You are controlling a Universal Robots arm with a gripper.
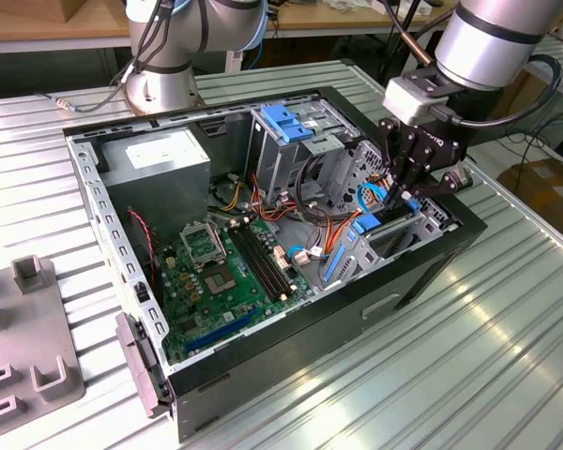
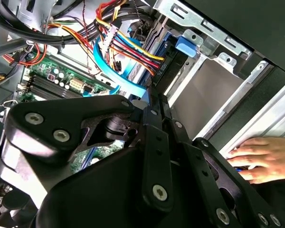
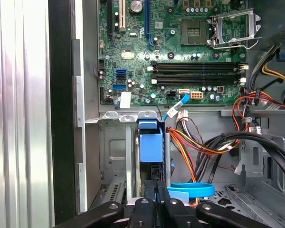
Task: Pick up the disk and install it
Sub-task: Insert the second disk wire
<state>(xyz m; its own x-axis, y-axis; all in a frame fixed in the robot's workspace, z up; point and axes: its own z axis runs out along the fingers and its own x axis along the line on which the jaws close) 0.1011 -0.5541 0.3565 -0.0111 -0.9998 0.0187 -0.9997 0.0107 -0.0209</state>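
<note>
The disk, dark with blue side rails, stands on edge in the drive bay at the front corner of the open computer case. In the exterior view the disk sits low in the bay, on that view's right side. My gripper reaches down into the bay from above. In both wrist views the gripper has its black fingers drawn together on the disk's thin upper edge. The disk's lower part is hidden inside the bay.
A person's hand rests on the ribbed metal table top beside the case. Orange, red and blue cables crowd next to the disk. The motherboard, a grey power-supply box and a blue-topped drive cage fill the case. A grey fixture lies on the table.
</note>
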